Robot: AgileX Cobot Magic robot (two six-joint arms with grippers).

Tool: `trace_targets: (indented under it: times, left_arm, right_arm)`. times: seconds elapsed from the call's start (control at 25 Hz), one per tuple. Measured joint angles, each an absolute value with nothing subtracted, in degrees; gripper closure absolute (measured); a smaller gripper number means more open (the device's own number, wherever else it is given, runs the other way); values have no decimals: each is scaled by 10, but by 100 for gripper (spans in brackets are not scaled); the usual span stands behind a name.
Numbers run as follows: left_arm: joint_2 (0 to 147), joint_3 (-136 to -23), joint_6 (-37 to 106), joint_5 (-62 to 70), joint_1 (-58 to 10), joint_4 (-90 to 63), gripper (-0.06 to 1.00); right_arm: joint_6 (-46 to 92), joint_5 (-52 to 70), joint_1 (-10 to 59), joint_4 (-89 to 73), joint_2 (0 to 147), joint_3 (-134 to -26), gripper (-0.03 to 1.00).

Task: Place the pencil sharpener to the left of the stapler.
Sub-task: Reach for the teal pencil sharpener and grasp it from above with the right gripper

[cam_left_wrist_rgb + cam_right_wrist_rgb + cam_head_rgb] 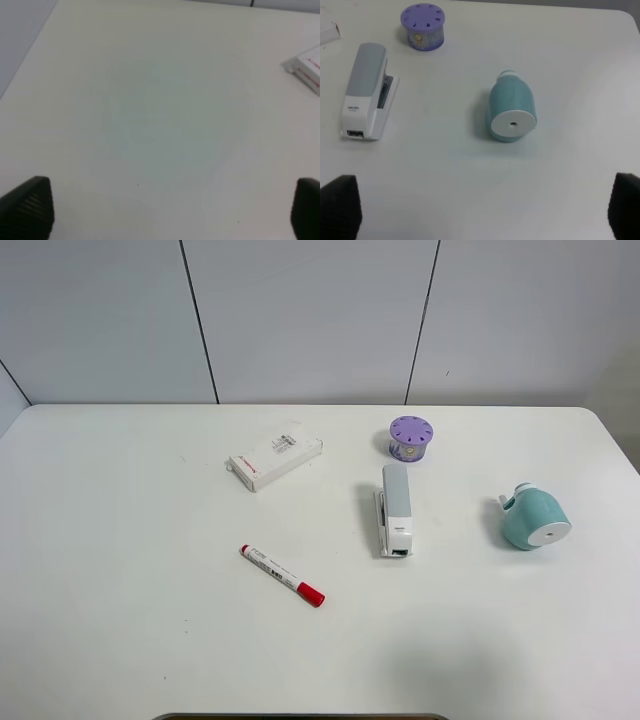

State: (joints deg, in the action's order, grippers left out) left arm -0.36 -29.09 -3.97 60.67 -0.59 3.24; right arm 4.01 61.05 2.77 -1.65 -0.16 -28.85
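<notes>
left gripper [166,210]: jaws spread wide, nothing between them
stapler [396,510]: flat on the worktop [120,540], just right of centre
pencil sharpener [533,519]: on its side near the right edge, well apart from the stapler
right gripper [482,207]: jaws spread wide, empty

Pencil sharpener [533,519]: one, teal with a white round end.
Stapler [396,508]: one, grey and white.
Purple pot [410,438]: one, small and round, with a dotted lid.
White box [276,455]: one, flat and rectangular.
Marker [282,575]: one, white barrel with a red cap.
Worktop [120,540]: one, white.
Loose things on the worktop: five in all, each kind once.
Left hand [167,212]: one, two dark fingertips showing.
Right hand [482,207]: one, two dark fingertips showing.
</notes>
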Motion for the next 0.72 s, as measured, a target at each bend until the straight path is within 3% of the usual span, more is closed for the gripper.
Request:
trace_targets:
  times: [0.72]
  left_arm:
    - [-4, -291, -40, 607, -6, 32, -1]
  right_arm:
    - [40, 611, 28, -16, -2, -289, -2]
